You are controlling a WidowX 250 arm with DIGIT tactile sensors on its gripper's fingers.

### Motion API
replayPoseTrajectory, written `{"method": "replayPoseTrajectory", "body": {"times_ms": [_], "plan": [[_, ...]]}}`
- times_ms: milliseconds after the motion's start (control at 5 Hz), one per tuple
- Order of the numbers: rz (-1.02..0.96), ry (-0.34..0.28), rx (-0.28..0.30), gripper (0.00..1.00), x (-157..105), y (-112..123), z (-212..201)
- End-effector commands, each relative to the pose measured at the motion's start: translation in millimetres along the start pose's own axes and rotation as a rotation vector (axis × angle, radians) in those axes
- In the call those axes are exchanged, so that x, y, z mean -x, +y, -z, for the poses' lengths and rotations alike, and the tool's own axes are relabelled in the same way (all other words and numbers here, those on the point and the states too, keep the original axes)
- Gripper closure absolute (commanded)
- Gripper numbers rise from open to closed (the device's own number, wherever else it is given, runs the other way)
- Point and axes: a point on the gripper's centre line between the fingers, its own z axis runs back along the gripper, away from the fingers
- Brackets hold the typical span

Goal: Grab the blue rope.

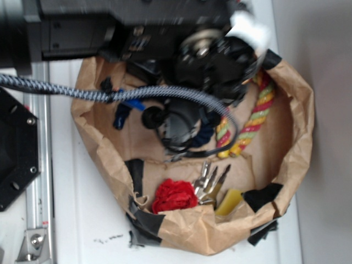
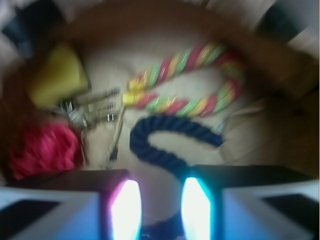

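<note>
Rope, thick and dark navy with a twisted weave (image 2: 167, 137), is lying curled in a hook shape on the floor of a brown paper basket with black-taped edges (image 1: 300, 137), just below a red, yellow and green striped twisted rope (image 2: 195, 82). The gripper (image 2: 160, 210) is hanging above it with its 2 glowing fingers (image 2: 125, 210) standing apart, nothing between them. One strand of the navy curve is running down toward the gap between them, so lowering straight and closing across that strand looks the soundest choice, keeping clear of the striped rope. Off to the side are lying a crumpled red cloth (image 1: 174, 195), a cluster of silver metal keys (image 1: 209, 179) and a yellow block (image 1: 229, 202). The basket is resting on a white surface (image 1: 88, 220); the wrist view is blurred.
</note>
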Motion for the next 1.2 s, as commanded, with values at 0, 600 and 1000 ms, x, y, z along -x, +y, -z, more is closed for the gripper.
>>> {"method": "replayPoseTrajectory", "body": {"times_ms": [0, 600, 1000], "plan": [[0.136, -0.054, 0.034, 0.0, -21.5, -21.0, 41.6], [0.175, 0.042, 0.142, 0.0, -34.1, -35.0, 94.7], [0.17, 0.015, 0.094, 0.0, -11.6, -36.8, 76.0]]}}
